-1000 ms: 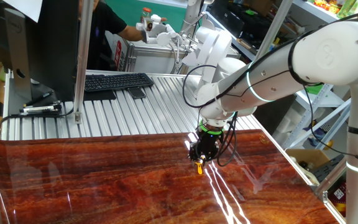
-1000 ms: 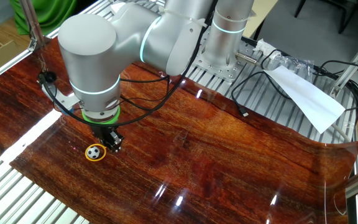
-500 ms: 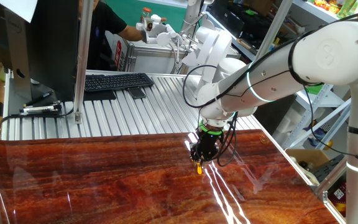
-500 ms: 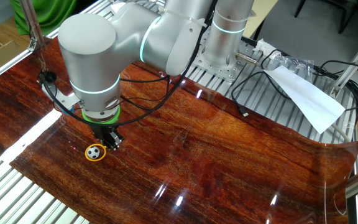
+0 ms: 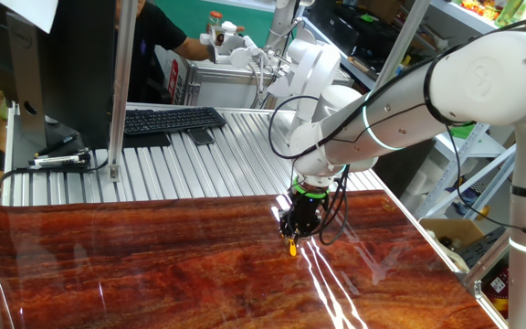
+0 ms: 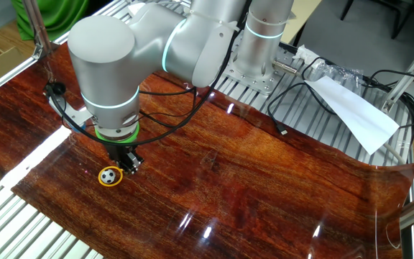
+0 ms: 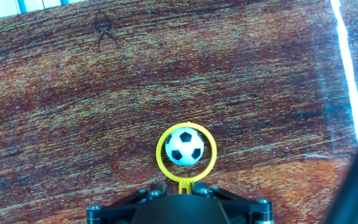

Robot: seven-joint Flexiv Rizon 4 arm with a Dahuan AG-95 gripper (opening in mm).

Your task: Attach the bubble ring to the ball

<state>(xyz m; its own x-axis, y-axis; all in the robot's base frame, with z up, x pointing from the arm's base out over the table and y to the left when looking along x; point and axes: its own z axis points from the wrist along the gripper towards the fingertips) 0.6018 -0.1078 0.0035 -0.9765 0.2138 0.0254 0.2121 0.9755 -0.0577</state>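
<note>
Yellow plastic, the bubble ring (image 7: 186, 150) encircles the black-and-white ball (image 7: 185, 147) on the table (image 7: 73, 93). Its stem runs into the hand (image 7: 179, 196), apparently pinched; jaw opening cannot be confirmed. Risk: any sideways drag could roll the ball and unseat the ring.

The desk (image 6: 264, 180) is covered by a glossy red-brown wood-grain sheet, streaked with bright reflections of the lights; around the sheet the bare top shows as ribbed metal slats (image 5: 208, 160); on the sheet lies a small black-and-white ball (image 7: 185, 147), with the yellow bubble ring (image 7: 161, 163) flat on the sheet around it; on the slats at the far side rest a black keyboard (image 5: 173, 119) and a dark flat device just beside it; at another edge lie a sheet of white paper (image 6: 354, 111), crumpled clear plastic and black cables (image 6: 300, 90).
</note>
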